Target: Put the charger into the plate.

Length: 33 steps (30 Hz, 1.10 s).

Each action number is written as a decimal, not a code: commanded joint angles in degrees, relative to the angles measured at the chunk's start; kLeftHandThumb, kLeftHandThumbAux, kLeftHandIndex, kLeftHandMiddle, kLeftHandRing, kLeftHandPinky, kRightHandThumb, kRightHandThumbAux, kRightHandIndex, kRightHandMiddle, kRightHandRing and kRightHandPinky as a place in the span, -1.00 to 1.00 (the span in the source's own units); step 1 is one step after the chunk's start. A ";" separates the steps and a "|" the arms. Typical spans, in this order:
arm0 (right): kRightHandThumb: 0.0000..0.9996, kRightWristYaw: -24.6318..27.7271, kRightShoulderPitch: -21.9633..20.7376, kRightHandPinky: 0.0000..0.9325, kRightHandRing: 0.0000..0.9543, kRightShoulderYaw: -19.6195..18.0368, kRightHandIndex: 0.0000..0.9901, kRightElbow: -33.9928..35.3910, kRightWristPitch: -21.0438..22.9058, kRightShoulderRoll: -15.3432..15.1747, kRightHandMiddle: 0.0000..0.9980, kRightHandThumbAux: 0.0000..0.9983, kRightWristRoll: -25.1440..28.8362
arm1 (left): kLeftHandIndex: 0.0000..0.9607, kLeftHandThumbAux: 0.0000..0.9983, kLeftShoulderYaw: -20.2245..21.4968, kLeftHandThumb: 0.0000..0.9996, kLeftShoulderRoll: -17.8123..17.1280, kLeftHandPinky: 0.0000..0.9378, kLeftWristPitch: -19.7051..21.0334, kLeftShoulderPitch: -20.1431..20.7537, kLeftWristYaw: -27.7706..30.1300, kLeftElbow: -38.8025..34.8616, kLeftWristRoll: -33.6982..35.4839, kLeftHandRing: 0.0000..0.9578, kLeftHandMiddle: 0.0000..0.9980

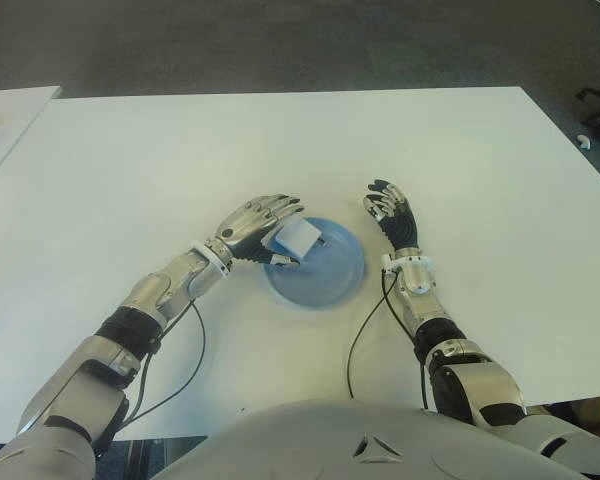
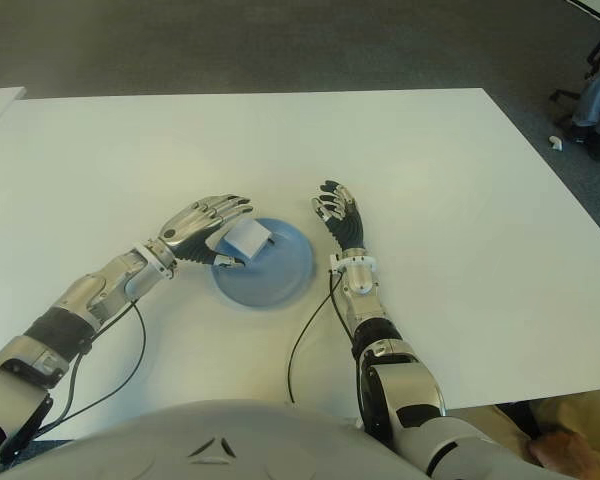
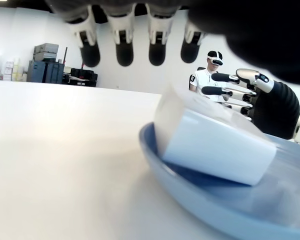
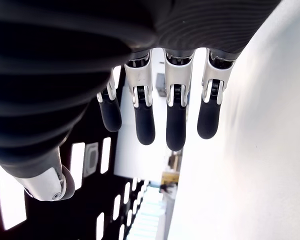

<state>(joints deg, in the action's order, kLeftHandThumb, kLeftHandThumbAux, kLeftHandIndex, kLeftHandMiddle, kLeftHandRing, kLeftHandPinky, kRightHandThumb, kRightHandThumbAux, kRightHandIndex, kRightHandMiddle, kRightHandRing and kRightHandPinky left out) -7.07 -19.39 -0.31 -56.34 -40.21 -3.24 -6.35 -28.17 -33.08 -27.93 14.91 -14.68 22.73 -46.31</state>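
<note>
Charger [image 1: 298, 240] in plate [image 1: 335, 282] on table [image 1: 460, 150]; left hand [image 1: 258, 226] left, right hand [image 1: 392, 213] right

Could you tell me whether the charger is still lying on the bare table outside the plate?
No, the white charger leans tilted on the blue plate, with the left hand over it.

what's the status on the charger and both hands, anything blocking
Left hand open at plate's left rim, fingers off charger. Charger tilted in blue plate. Right hand open, idle right of plate. Nothing blocking.
</note>
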 commanded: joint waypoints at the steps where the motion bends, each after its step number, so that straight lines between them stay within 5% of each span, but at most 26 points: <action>1: 0.26 -0.35 12.89 -0.37 -0.42 0.81 -0.62 -9.58 3.41 4.39 -0.47 0.16 -0.22 | -1.00 -0.54 -0.45 -0.63 -1.09 -1.00 -1.23 -0.61 0.78 1.44 -1.33 -1.00 -1.00; 26: 0.24 0.75 12.71 -0.37 -0.44 0.66 -0.61 -9.85 2.46 4.41 -0.48 0.19 0.17 | -1.00 -0.49 1.92 -0.65 -1.02 -1.00 -1.73 -0.33 -2.71 0.28 -1.57 -1.00 -1.00; 33: 0.28 1.43 12.37 -0.33 -0.42 0.19 -0.59 -10.11 2.54 4.47 -0.47 0.21 0.56 | -1.00 -0.37 5.16 -0.65 2.73 -1.00 -8.94 1.23 -8.07 6.29 5.89 -1.00 -1.00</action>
<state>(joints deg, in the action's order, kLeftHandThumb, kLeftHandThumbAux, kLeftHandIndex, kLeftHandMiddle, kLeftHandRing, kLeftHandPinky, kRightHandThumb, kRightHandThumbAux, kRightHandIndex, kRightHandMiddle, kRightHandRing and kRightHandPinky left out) -6.29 -19.44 -0.62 -56.62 -40.23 -3.15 -6.22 -25.59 -32.81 -31.64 15.04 -19.31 23.81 -45.58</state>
